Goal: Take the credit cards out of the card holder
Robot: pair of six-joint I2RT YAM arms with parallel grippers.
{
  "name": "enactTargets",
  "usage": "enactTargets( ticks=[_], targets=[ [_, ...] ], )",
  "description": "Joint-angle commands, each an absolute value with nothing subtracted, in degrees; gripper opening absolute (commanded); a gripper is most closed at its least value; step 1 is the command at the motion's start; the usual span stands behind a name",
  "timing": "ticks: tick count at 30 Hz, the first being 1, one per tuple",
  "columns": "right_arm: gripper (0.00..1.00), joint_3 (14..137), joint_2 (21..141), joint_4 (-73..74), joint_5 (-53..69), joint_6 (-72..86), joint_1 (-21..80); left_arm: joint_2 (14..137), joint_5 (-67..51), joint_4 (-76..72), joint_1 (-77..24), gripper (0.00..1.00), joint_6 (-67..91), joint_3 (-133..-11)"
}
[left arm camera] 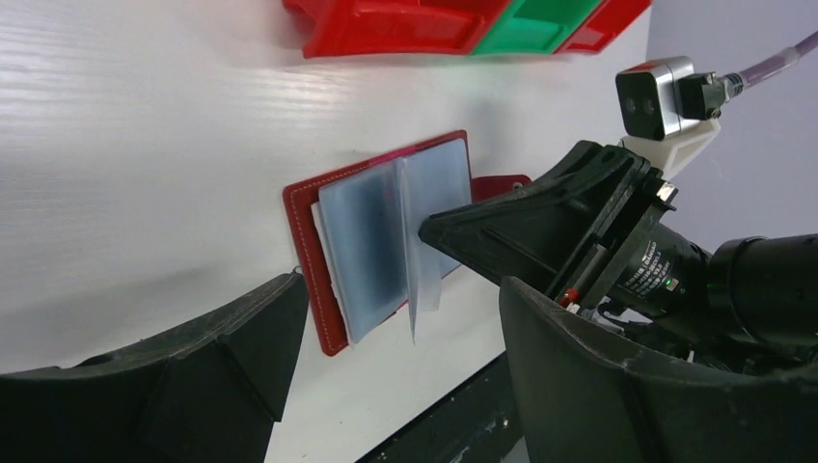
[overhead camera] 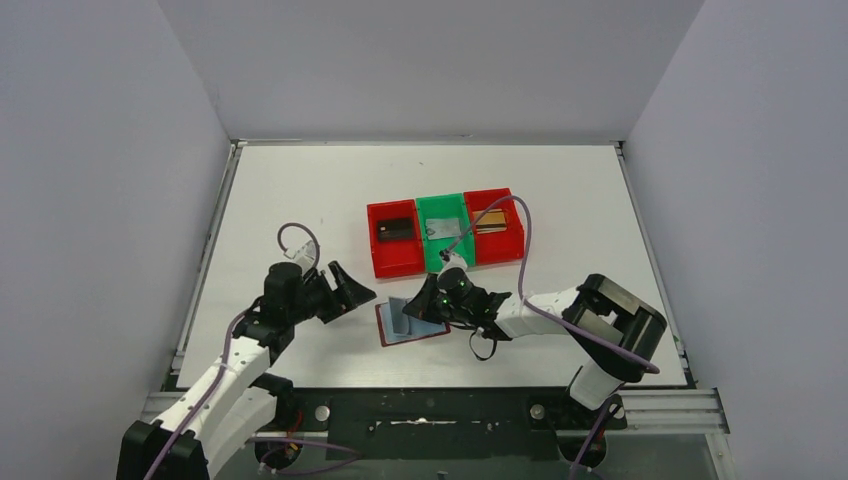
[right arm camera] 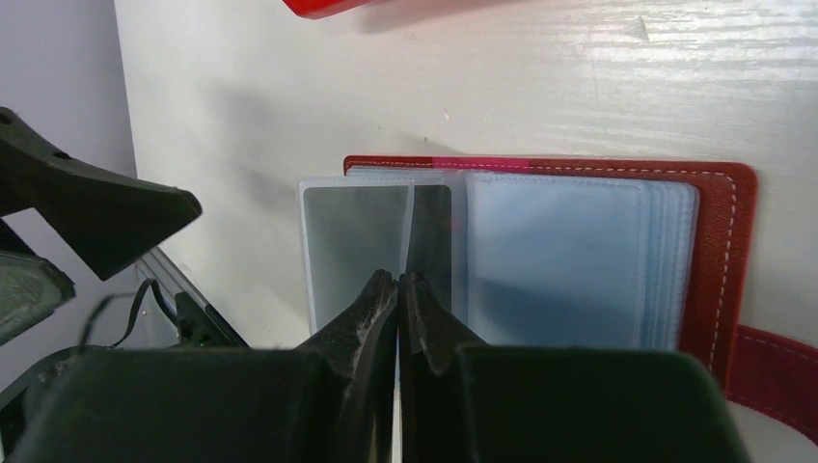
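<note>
Top external view: I log three bins in a row on the white surface [overhead camera: 300,200], well apart from both arm bases.
Card holder [overhead camera: 412,326]: dark red, lying open on the surface on the near side of the bins, between my two pincers, with its pale blue-grey sleeves facing up.
Left red bin [overhead camera: 398,266]: one dark card [overhead camera: 397,229] inside.
Green bin [overhead camera: 440,200]: middle of the row, with a greyish card [overhead camera: 438,230] inside, small in this view.
Right red bin [overhead camera: 497,251]: a gold-yellow card [overhead camera: 489,222] inside.
Left pincer [left arm camera: 400,283]: released, jaws spread wide and holding nothing. It hangs just left of the card holder, tips pointed at it.
Right pincer [right arm camera: 397,280]: clenched on one sleeve leaf [left arm camera: 422,289], which stands up from the open spread while the other leaves lie flat.
Sleeve pockets: from the wrist views I cannot tell whether any of them carries a card.
Snap tab [right arm camera: 772,386]: dark red, sticking out past the holder's edge.
</note>
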State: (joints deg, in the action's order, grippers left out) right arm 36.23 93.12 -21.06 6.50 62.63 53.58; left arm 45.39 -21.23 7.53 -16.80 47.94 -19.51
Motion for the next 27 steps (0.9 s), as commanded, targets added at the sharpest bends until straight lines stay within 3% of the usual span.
enactTargets(
  ticks=[1, 7, 18, 27],
  targets=[
    [0.0, 35.72, 91.41, -27.62, 7.49, 63.83, 52.99, 48.92, -29.19, -3.84, -18.38, 0.72, 50.41, -19.56],
    [0.0, 34.67, 92.51, -29.64, 8.55, 64.89, 52.63, 55.3, -27.08, -7.06, -23.88, 0.68, 50.27, -19.64],
    [0.02, 33.06, 91.5, -30.06, 8.36, 65.49, 52.06, 63.68, -26.09, -13.72, -29.39, 0.52, 51.12, -20.34],
    [0.06, 33.29, 91.01, -29.86, 8.65, 65.31, 51.87, 68.86, -26.63, -16.93, -30.58, 0.51, 52.36, -20.52]
  ],
)
